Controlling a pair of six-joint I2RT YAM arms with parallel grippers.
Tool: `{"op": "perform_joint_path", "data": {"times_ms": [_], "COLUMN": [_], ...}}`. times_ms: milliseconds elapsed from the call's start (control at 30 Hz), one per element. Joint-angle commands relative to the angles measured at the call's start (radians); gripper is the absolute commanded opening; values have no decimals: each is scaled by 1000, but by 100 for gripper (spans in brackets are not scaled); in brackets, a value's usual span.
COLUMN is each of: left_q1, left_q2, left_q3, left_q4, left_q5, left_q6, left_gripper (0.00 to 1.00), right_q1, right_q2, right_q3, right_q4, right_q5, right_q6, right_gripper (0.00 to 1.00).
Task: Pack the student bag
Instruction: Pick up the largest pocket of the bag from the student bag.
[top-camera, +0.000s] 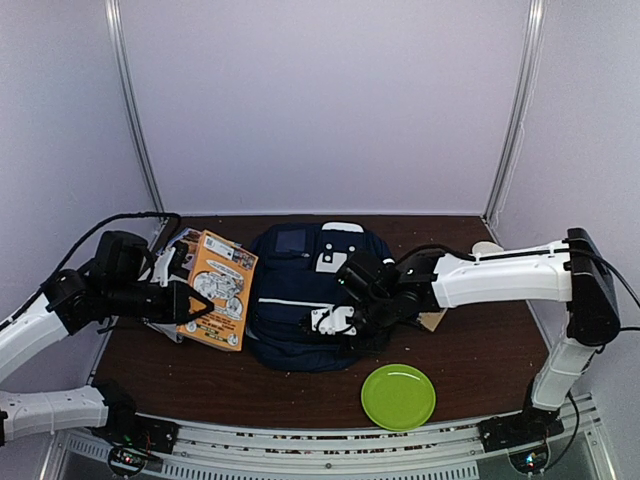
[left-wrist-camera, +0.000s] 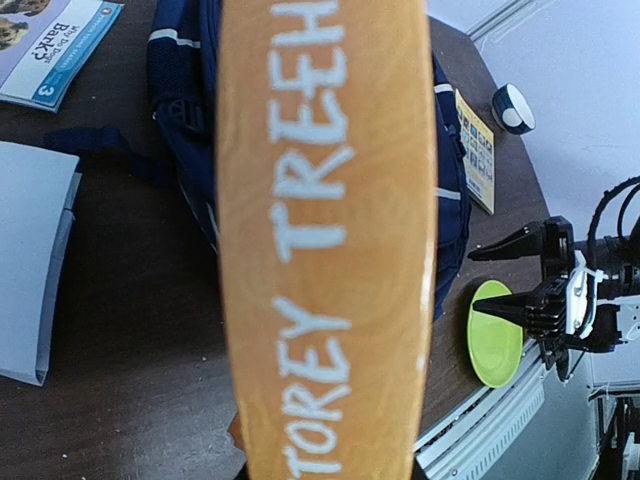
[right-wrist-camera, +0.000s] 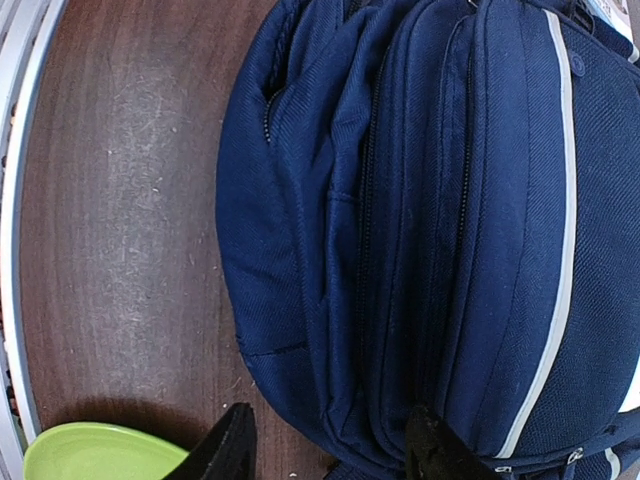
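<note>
The student bag (top-camera: 295, 300) lies flat mid-table, navy with a white stripe; it also fills the right wrist view (right-wrist-camera: 420, 200) and sits behind the book in the left wrist view (left-wrist-camera: 180, 90). My left gripper (top-camera: 195, 300) is shut on an orange book (top-camera: 220, 290), holding it left of the bag. The book's spine (left-wrist-camera: 325, 250) fills the left wrist view and hides the fingers. My right gripper (top-camera: 340, 320) (right-wrist-camera: 330, 455) (left-wrist-camera: 472, 280) is open at the bag's near right edge. Its fingers straddle the bag's rounded rim and zipper seams.
A green plate (top-camera: 398, 397) (right-wrist-camera: 90, 455) (left-wrist-camera: 495, 335) sits near the front edge, right of the bag. More books (left-wrist-camera: 45, 40) and a grey folder (left-wrist-camera: 30, 270) lie left of the bag. A yellow booklet (left-wrist-camera: 475, 150) and a small cup (left-wrist-camera: 513, 108) are on its right.
</note>
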Motion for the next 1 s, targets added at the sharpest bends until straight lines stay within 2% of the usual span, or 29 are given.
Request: {"op": "perform_joint_path", "data": {"times_ms": [0,267,400,500,700,967], "left_q1": [14,13,15,15,15,15], "left_q2": [-35,-49,-71,-82,-112,-174], "left_q3": [-24,-51,-58,-50,-48,-34], "left_q4": [110,148,151,134,109,155], "left_q5": [-26,-43,-49,-49,-6,240], "left_q6": [-38,-62,-67,-61,-23,57], "left_gripper": [0,0,0,0,0,0], "right_q1": [21,26,26,19,4,-51], "right_q2": [33,119,172,184,87,24], "right_q3": [28,86,134,174,177,298], "right_q4": [16,-12,-14,-47,-50,-93], "right_q5": [70,93,163,154,157,159], "right_q6": [-10,2,36,81,104,130], "right_gripper": [54,56,54,42,2,0]}}
